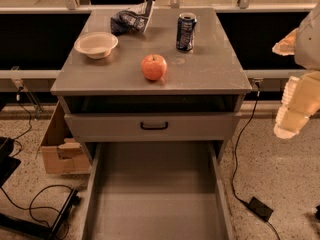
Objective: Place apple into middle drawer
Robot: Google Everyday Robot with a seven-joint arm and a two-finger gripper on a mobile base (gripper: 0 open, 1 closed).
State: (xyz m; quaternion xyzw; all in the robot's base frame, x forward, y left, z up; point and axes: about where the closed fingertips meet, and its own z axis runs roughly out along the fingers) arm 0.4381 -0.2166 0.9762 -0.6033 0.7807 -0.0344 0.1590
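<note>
apple (154,67) on cabinet top (210,74), dimple up, middle drawer (155,189) open, end effector (293,111) at right, grip unclear

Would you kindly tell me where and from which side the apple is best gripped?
Probably across its round middle, from above. The apple sits upright on the cabinet top, stem dimple up, with the soda can and bowl well apart, so both sides are free. The gripper hangs at the right, beyond the cabinet's edge.
</note>
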